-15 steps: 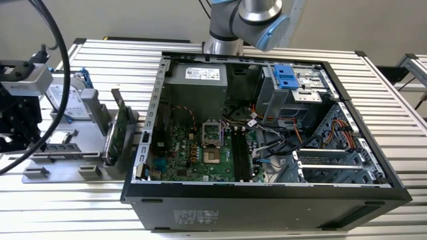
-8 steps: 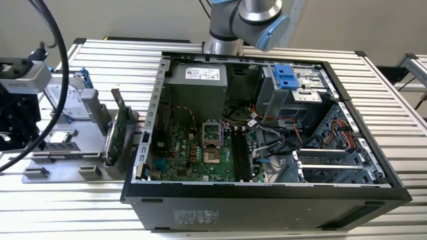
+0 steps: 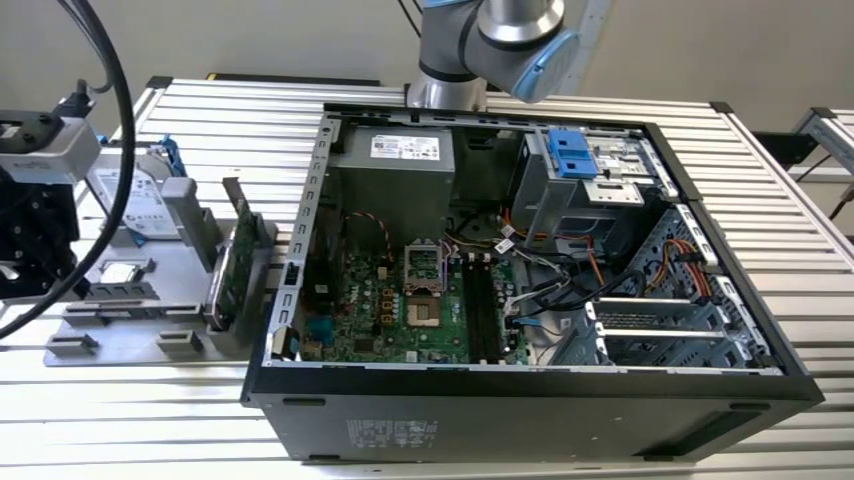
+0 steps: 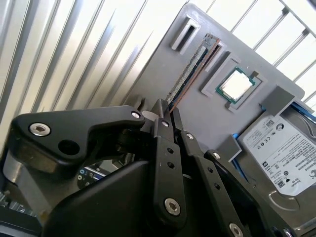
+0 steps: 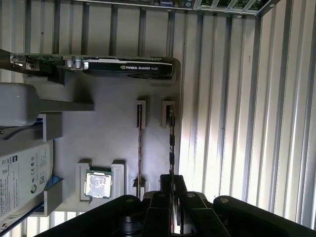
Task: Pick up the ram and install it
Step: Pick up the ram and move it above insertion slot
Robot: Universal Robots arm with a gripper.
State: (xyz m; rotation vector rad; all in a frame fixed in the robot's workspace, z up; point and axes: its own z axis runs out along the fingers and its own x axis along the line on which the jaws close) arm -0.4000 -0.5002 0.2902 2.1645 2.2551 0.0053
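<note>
On grey tray (image 5: 108, 113), tool (image 5: 172, 180) pinches ram (image 5: 171, 143)

Inventory: one computer case (image 3: 534, 410), one tray (image 5: 108, 123), one hard drive (image 4: 276, 148), one processor (image 5: 98, 183), one expansion card (image 5: 123, 66), two ram sticks (image 5: 171, 143) (image 5: 139, 148).

Arm: silver tubular robot arm (image 3: 497, 28) with a light blue round cap
Gripper: matte black bar-linkage gripper (image 4: 167, 107), silver round screws at its pivots
Cables: thick black cables (image 3: 102, 130) curving close beside the gripper
</note>
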